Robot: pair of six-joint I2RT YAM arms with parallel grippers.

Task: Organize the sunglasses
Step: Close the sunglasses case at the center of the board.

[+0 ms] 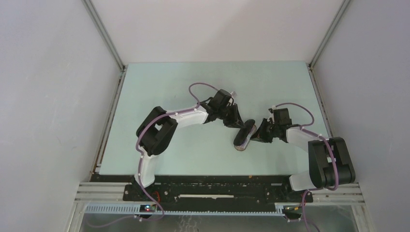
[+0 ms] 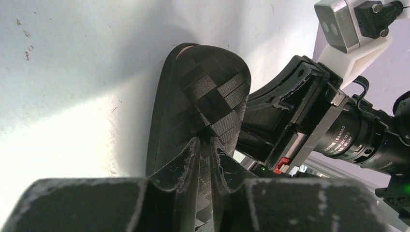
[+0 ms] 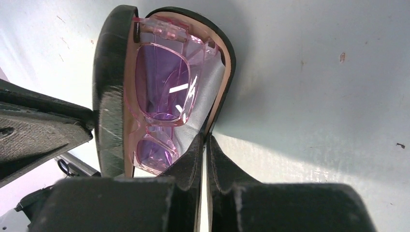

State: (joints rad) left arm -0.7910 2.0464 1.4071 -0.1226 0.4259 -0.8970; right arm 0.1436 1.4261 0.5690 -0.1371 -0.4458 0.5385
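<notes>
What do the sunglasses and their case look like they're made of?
Sunglasses: translucent pink plastic frame with purple-tinted lenses, glossy; light glints off the lens. Case: stiff black shell with a carbon-fibre-style checker weave, probably a textured covering rather than real fibre; tan matte lining inside.

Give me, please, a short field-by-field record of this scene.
sunglasses: pink frame, purple lenses, inside the case
case: black, tan lining, partly open, on the table between the arms
cloth: pale, under the sunglasses
left gripper: shut on the case's outer shell
right gripper: shut on the case's rim
</notes>
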